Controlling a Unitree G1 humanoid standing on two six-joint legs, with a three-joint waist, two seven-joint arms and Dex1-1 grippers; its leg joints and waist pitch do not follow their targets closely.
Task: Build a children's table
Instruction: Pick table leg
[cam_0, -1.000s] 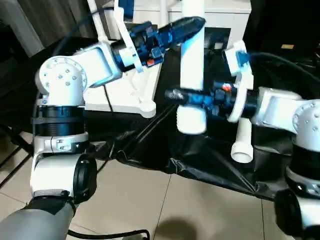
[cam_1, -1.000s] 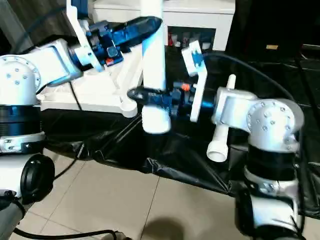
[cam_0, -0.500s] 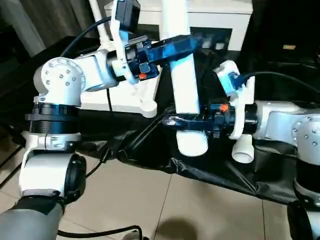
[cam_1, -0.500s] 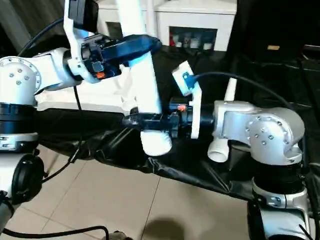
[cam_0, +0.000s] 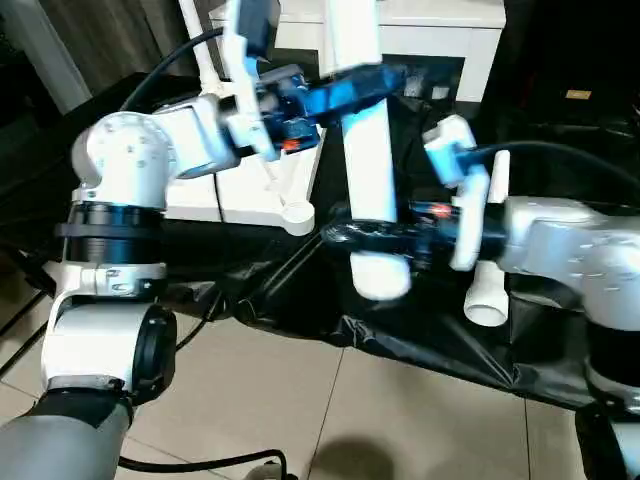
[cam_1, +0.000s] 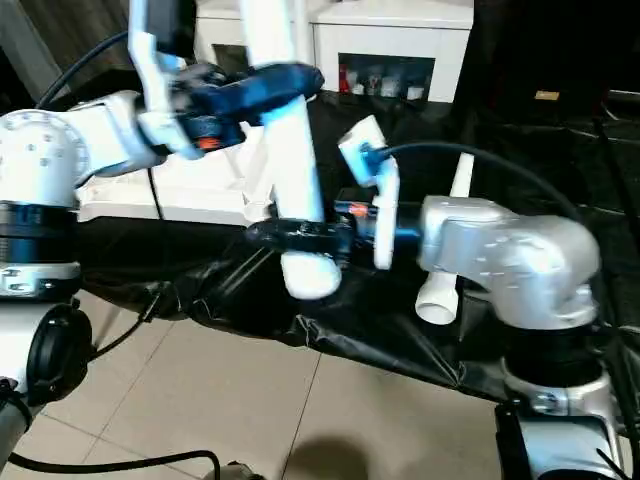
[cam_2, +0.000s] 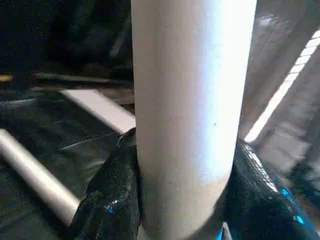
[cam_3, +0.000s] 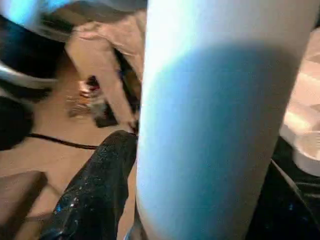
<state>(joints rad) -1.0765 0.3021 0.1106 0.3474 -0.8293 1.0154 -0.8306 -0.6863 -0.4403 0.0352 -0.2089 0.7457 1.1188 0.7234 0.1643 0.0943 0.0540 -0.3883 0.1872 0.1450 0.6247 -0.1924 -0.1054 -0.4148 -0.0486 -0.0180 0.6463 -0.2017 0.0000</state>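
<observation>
1. Your left hand (cam_0: 345, 88) grips the upper part of a white leg (cam_0: 368, 165), fingers (cam_2: 107, 200) pressed on both sides.
2. Your right hand (cam_0: 365, 235) clasps the same leg near its lower, wide end.
3. The leg stands nearly upright over the black bench (cam_0: 420, 330) edge.
4. The top (cam_0: 255, 190) lies behind; another leg (cam_0: 487, 285) lies beside your right arm.

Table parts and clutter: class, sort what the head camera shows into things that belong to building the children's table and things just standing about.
Belongs to the job:
- held leg
- spare leg
- table top

Just standing about:
- white cabinet
- black cover
- floor cable
</observation>
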